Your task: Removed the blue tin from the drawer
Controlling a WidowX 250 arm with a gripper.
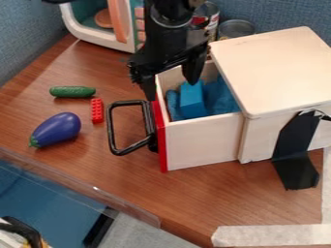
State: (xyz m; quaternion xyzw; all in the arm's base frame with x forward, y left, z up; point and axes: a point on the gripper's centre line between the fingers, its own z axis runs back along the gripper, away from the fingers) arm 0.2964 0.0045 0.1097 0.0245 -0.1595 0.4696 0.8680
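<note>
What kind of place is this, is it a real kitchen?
Probably not; it looks like a robot's play or test table. A robot gripper hangs over an open wooden drawer, near an eggplant and a red toy brick.

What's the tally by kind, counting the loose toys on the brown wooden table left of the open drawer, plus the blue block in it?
Toy vegetables: 2 (slim green cucumber, glossy purple eggplant)
Studded red toy brick: 1
Box-shaped blue block, inside the pale wooden drawer with a red front: 1
Total: 4
</note>
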